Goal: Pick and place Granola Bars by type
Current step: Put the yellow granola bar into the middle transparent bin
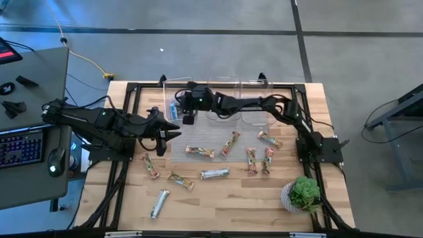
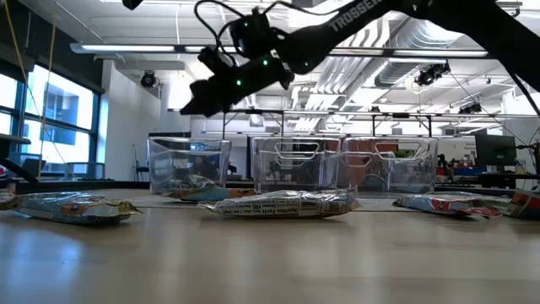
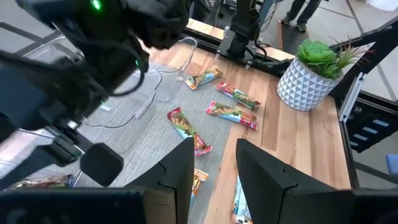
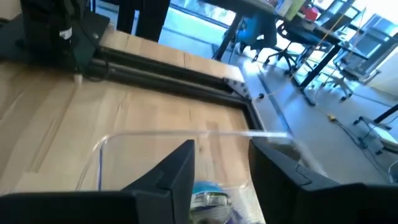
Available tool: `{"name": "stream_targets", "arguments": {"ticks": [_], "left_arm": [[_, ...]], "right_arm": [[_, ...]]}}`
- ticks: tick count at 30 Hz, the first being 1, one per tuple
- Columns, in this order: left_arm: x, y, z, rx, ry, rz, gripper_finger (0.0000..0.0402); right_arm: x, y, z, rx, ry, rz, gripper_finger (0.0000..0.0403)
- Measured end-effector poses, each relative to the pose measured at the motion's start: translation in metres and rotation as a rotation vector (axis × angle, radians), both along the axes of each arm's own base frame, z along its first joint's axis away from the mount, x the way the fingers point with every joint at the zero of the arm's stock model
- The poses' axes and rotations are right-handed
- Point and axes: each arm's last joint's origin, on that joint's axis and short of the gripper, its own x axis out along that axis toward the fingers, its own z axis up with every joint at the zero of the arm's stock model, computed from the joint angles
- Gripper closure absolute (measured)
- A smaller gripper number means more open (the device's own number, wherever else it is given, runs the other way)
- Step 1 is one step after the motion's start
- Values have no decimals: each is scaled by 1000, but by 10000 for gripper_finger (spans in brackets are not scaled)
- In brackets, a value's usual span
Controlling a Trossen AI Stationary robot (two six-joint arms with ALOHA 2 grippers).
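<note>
Wooden tabletop point(image 1: 225, 198), high view: three clear bins point(image 1: 218, 99) stand in a row along the far edge. The right tool point(image 1: 187, 114) hangs over the leftmost bin, where a blue-wrapped bar point(image 1: 174, 110) lies. The left tool point(image 1: 173, 132) waits near the mat's left edge. Loose Granola Bars point(image 1: 199, 153) lie scattered nearer the camera, long axes at mixed angles.

Low view: the right tool point(image 2: 202, 100) hovers above the leftmost bin point(image 2: 189, 165), apart from it; a silver-white bar point(image 2: 278, 203) lies flat in front.

Left wrist view: left tool point(image 3: 214, 162) fingers spread, pinching nothing; a red-green bar point(image 3: 188, 129) lies just ahead, long axis roughly along the approach, so the left arm is judged nearer.

Right wrist view: right tool point(image 4: 221, 163) fingers parted, empty; the blue-wrapped bar point(image 4: 211, 198) lies below between them, inside the bin
</note>
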Motion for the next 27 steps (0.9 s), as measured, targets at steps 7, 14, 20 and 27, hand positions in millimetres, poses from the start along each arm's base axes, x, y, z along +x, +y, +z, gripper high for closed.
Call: {"name": "stream_targets", "arguments": {"ticks": [7, 14, 20, 27], "left_arm": [[-3, -1, -6, -34, 66, -39, 286], [-6, -4, -9, -56, 106, -39, 286], [-11, -13, -17, 4, 120, 18, 286], [-13, -27, -47, -65, 155, 55, 286]], "right_arm": [[6, 22, 71, -50, 147, 76, 263], [-39, 60, 147, -216, 339, 52, 263], [-114, 91, 199, -323, 314, -81, 263], [-214, 107, 214, -62, 187, -53, 263]]}}
